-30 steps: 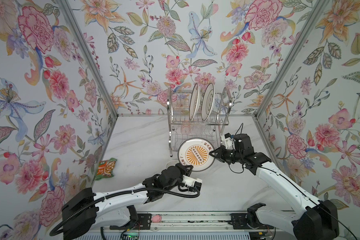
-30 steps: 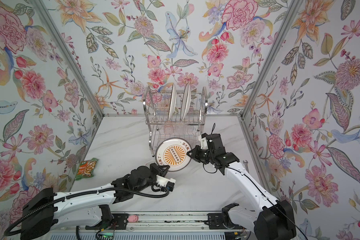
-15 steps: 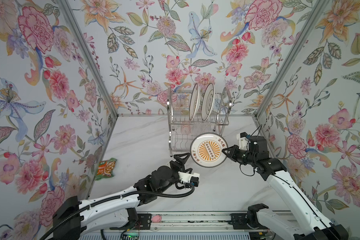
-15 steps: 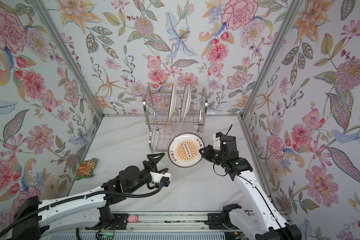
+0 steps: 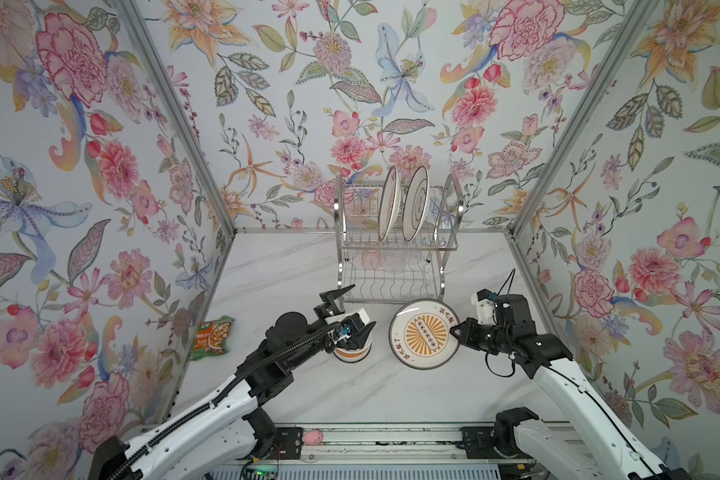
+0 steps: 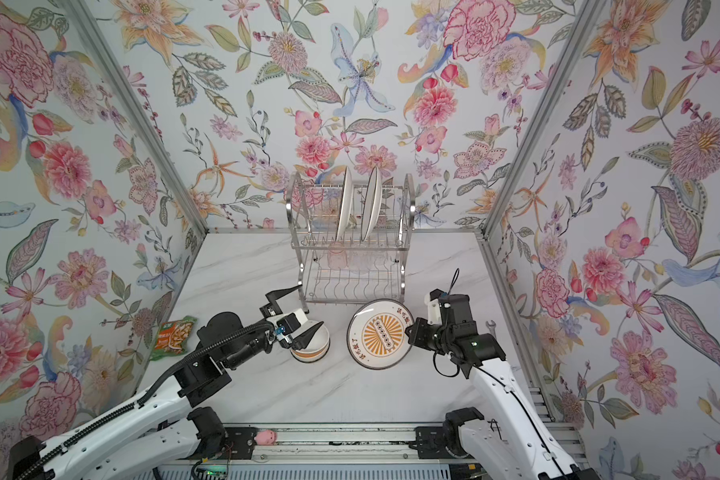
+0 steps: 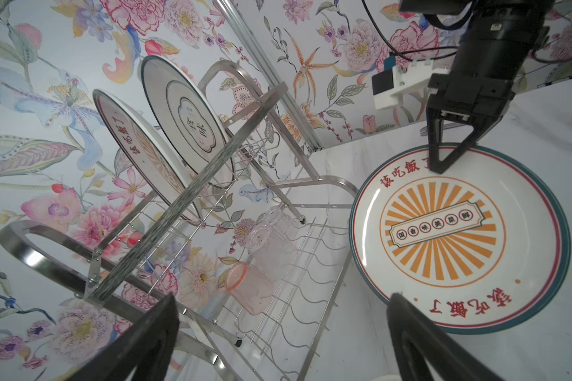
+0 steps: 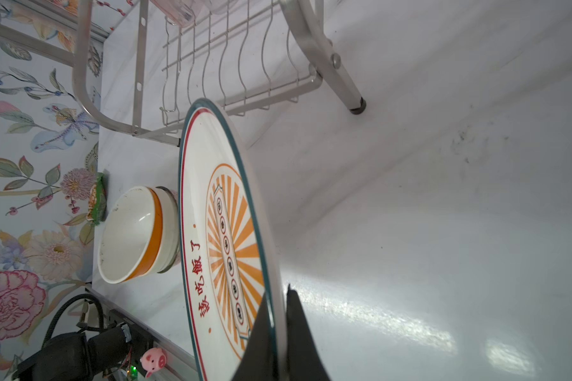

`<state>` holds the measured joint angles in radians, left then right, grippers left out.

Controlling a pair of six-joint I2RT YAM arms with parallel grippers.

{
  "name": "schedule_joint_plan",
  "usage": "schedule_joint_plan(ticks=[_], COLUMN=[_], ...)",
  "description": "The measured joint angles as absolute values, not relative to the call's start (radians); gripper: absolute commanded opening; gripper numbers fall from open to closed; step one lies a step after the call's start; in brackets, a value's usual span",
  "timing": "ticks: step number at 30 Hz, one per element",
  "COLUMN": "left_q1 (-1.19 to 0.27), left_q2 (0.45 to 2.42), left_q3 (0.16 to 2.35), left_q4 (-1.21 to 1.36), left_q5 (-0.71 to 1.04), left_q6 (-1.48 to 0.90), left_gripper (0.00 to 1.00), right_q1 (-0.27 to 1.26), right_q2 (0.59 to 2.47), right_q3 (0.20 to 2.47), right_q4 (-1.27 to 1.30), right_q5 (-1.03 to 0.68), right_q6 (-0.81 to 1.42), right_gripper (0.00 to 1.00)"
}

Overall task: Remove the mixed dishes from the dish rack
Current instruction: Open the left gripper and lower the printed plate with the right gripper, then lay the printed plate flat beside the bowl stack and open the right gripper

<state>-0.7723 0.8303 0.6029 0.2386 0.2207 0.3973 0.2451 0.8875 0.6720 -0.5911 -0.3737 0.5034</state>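
Observation:
The dish rack stands at the back. Two plates stand upright on its top shelf. A pink tumbler and clear tumblers lie on the lower shelf. My right gripper is shut on the rim of the orange sunburst plate, tilted low over the table. My left gripper is open above an orange-banded bowl nested in another bowl.
A green-orange food packet lies by the left wall. A steel wrench lies near the right wall. A pink pig toy sits on the front rail. Flowered walls close three sides.
My left gripper opened, let go of the sunburst plate and lifted away from it. The right arm carried the sunburst plate rightward from the rack front, then down toward the table.

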Motion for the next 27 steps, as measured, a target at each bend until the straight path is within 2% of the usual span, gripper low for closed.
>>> schedule_joint_plan(ticks=[10,26,27], left_q1=[-0.641,-0.61,-0.609], left_q2=[0.862,0.949,0.953], left_q3=[0.603,0.63,0.636], left_q4=[0.195,0.157,0.157], left_q5=[0.443,0.522,0.525], left_q6=[0.222,0.193,0.193], left_gripper=[0.99,0.99,0.99], right_q1=[0.233,0.181,0.179], right_q2=[0.969,1.14,1.147], right_q3=[0.552,0.48,0.477], right_q4=[-0.493,-0.268,-0.257], right_q5=[-0.404,-0.523,-0.528], right_q6=[0.47,0.48,0.482], right_gripper=[0.0,0.0,0.02])
